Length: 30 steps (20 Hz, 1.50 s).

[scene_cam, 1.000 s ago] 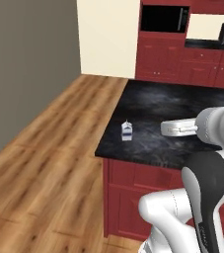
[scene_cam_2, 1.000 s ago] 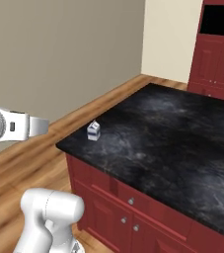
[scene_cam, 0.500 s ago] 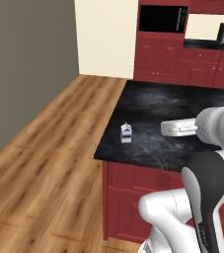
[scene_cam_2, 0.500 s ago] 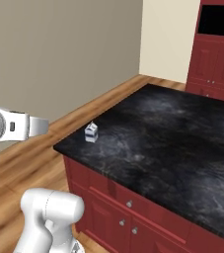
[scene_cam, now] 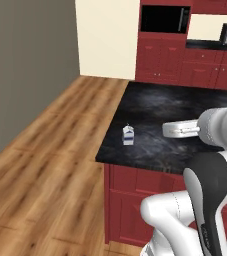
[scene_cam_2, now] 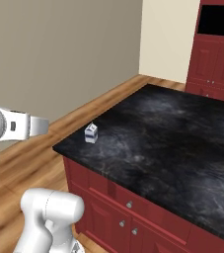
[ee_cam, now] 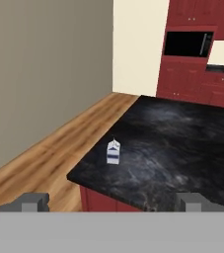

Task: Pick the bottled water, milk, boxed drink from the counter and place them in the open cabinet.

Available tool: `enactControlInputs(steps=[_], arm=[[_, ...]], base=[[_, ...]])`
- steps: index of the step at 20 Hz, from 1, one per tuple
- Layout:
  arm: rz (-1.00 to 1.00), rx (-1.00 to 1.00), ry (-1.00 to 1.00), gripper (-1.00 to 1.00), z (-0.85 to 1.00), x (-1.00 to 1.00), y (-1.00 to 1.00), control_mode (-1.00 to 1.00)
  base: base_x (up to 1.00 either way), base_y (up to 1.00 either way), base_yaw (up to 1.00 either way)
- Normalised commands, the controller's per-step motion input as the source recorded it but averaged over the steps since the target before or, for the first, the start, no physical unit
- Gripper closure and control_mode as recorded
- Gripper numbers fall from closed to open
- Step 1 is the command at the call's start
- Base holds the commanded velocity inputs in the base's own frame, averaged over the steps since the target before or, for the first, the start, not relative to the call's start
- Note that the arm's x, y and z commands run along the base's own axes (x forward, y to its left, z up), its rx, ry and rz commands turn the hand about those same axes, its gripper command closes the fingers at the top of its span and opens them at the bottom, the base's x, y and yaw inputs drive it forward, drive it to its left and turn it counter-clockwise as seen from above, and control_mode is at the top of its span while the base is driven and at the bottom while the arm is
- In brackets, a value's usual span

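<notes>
A: Hand view first. What could you make out of the gripper (ee_cam: 111, 201)?

B: Just its two dark fingertips (ee_cam: 35, 201) low in the frame, set far apart from each other. The jaws were spread wide with nothing between them. They hung off the near left corner of the counter (ee_cam: 182, 148), well apart from the milk (ee_cam: 113, 151).

A: And the milk itself?

B: A small white carton with a blue band, upright on the black stone, near the left edge and close to the near corner. In the left base view the carton (scene_cam: 128, 135) stood alone on that end of the counter (scene_cam: 170, 115). In the right base view it (scene_cam_2: 91, 133) sat just inside the same corner of the counter (scene_cam_2: 172, 143).

A: Anything cut off or hard to read?

B: The print on the carton was too small to tell. In the left base view the arm's white forearm (scene_cam: 185, 130) covered part of the stone, and the right end of the counter ran out of frame. The far recess in the red cabinets (scene_cam: 165, 19) was only a dark rectangle; I couldn't tell what was inside.

A: The room?

B: Glossy black marbled top over red panelled doors (scene_cam_2: 128, 217) with small knobs. Wood plank floor (scene_cam: 40, 170) to the left, a grey-beige wall (ee_cam: 39, 69) beyond it, and a cream wall (ee_cam: 138, 44) at the far end beside the tall red cabinets.
</notes>
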Motion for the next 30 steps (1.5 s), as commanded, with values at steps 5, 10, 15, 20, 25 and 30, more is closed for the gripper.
enactControlInputs(steps=[5,10,15,20,25,30], arm=[[0.0,0.0,0.04,-1.0,-0.03,0.0,0.0,-1.0],[0.0,0.0,0.12,-1.0,-0.13,0.0,0.02,-1.0],[0.0,0.0,0.12,-1.0,-0.21,0.09,0.01,-1.0],[0.0,0.0,0.16,-1.0,-0.16,0.25,0.0,-1.0],[0.0,0.0,0.14,-1.0,-0.22,0.32,0.0,-1.0],[0.0,-0.01,0.04,-1.0,-0.4,0.42,0.0,-1.0]], base=[[0.0,0.0,0.0],[0.0,0.0,0.0],[0.0,0.0,0.0],[0.0,0.0,0.0],[0.0,0.0,0.0],[0.0,0.0,0.0]])
